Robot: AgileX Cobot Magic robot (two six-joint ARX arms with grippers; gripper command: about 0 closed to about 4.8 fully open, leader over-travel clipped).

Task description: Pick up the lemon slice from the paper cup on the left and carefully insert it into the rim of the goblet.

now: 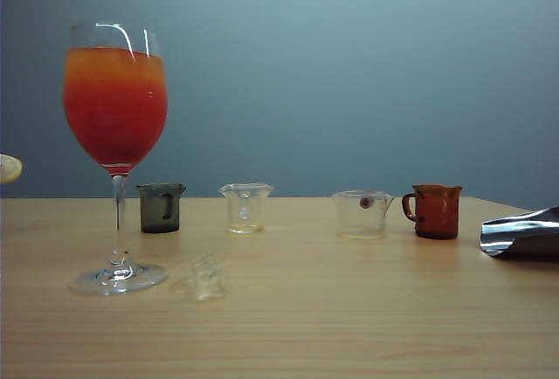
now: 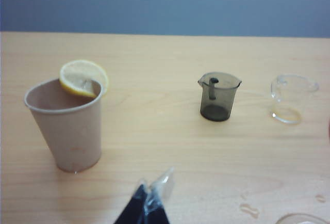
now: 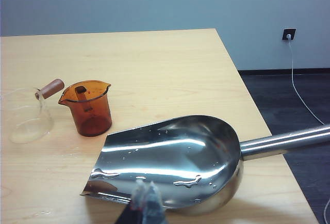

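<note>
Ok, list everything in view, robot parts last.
goblet: one, clear, red-orange drink, left on the table.
lemon slice: one, yellow, on the paper cup's rim.
paper cup: one, beige, left of the grey beaker.
grey beaker: one, smoky, behind the goblet's foot.
clear beakers: two, mid-table and beside the mug.
mug: one, amber, right.
scoop: one, steel, wet, far right.
clear chunk: one, by the goblet's foot.
left gripper: shut, above the table near the paper cup.
right gripper: looks shut, over the scoop.
</note>
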